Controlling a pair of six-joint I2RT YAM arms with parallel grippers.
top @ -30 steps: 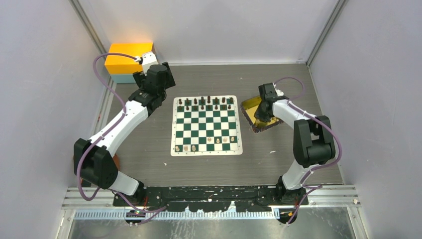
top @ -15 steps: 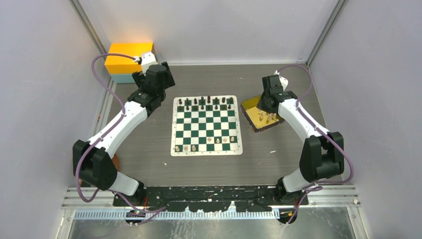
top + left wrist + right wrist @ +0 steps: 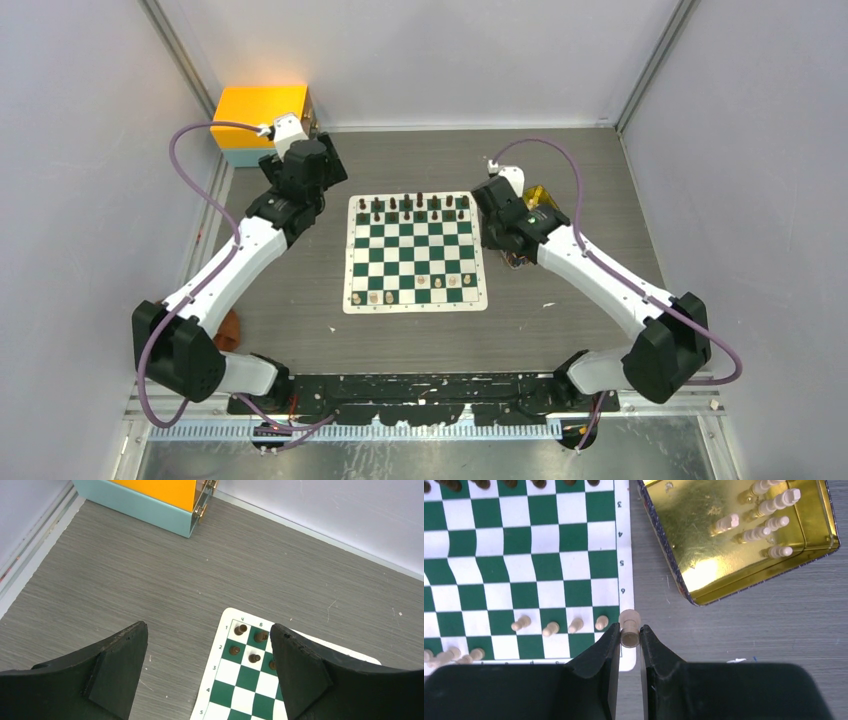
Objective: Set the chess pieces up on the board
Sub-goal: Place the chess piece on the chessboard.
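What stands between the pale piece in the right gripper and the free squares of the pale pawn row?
Four pale pawns stand in that row between the held piece and the free squares farther along. It would likely have to pass above them.

**Colour rundown of this chess rig**

So the board (image 3: 415, 252) is green and white checks with a white border. Dark brown pieces (image 3: 420, 207) run along its upper edge in the top view, cream pieces (image 3: 415, 283) along the lower.

The right gripper (image 3: 629, 636) has black fingers (image 3: 594, 665) around a tan piece (image 3: 629, 627).

The tray (image 3: 684, 530) is shiny gold with a dark bluish rim.

The table (image 3: 570, 170) is grey woodgrain.

The box (image 3: 260, 105) at the upper left is orange over pale teal.

The left arm (image 3: 235, 260) and right arm (image 3: 600, 275) are white with black joints, plus purple cables (image 3: 200, 130).
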